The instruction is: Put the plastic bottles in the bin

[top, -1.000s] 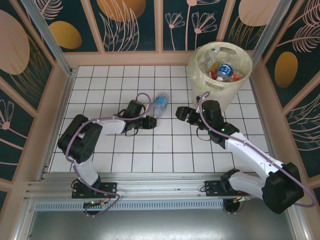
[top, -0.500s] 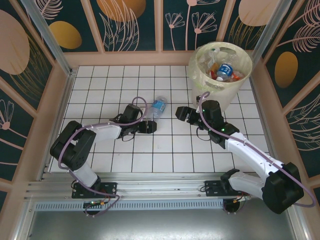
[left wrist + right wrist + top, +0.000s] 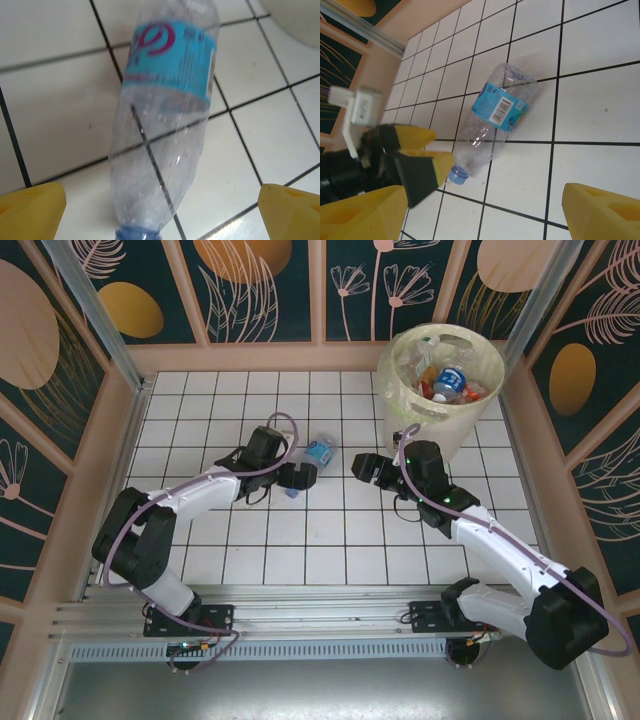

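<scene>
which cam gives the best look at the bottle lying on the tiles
Right wrist: the whole bottle shows, blue cap to base, label and barcode clear. Left wrist is closer but crops both ends. Top external shows it small, at the left gripper.

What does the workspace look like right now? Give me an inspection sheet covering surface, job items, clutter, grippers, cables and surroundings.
Surface: white tiled table with dark grout lines, no spill seen.
Job's things: one clear bottle with a blue label lies on its side on the tiles, blue cap toward the left arm. The bin stands at the far right with several bottles inside.
Clutter: nothing seen.
Grippers: left gripper open, fingers either side of the bottle's cap end, not closed on it. Right gripper open and empty, near the bin.
Cables: a purple cable loops along each arm.
Surroundings: dark patterned wall panels in a wooden frame, metal rail at the near edge.
</scene>
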Robot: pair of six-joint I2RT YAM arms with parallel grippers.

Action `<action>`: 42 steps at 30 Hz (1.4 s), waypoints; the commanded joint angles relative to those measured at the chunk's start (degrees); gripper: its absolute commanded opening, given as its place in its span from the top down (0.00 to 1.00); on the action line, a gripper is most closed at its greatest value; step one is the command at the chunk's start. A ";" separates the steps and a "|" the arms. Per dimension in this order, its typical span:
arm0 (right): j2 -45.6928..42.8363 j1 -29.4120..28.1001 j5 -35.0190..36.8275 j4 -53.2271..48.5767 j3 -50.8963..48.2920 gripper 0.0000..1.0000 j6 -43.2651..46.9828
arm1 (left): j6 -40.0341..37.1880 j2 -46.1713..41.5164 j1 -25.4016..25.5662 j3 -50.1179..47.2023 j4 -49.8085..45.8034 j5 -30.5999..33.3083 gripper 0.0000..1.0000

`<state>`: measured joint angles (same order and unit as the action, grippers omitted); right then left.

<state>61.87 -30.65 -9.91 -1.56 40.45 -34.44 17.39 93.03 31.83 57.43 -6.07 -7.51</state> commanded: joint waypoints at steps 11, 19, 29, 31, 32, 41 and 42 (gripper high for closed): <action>-2.07 -0.37 0.77 -1.75 -0.61 0.18 1.40 | -14.09 6.59 0.51 7.58 -4.80 -0.25 0.01; -5.03 0.18 -0.43 -0.31 -3.30 0.18 0.98 | -14.56 10.95 0.68 13.54 -8.12 -0.71 0.01; -4.86 1.74 -2.01 -4.61 -0.67 0.18 3.33 | -9.08 10.92 0.68 12.98 -7.06 1.76 0.01; -4.89 1.65 -1.34 -4.47 -0.86 0.18 3.09 | -8.80 11.15 0.68 12.47 -7.16 1.71 0.01; -5.13 1.65 -0.71 -4.19 -1.34 0.18 2.70 | -8.77 11.42 0.64 12.44 -7.50 1.86 0.01; -5.08 1.65 -0.72 -3.64 -1.97 0.18 1.50 | -10.17 14.07 1.38 13.01 -10.14 0.15 0.01; -5.08 1.65 -0.72 -3.62 -2.00 0.18 1.40 | -10.33 14.44 1.47 13.25 -10.34 -0.49 0.01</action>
<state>56.88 -29.19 -10.50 -6.02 38.54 -32.12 7.75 106.06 32.56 70.08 -14.11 -5.93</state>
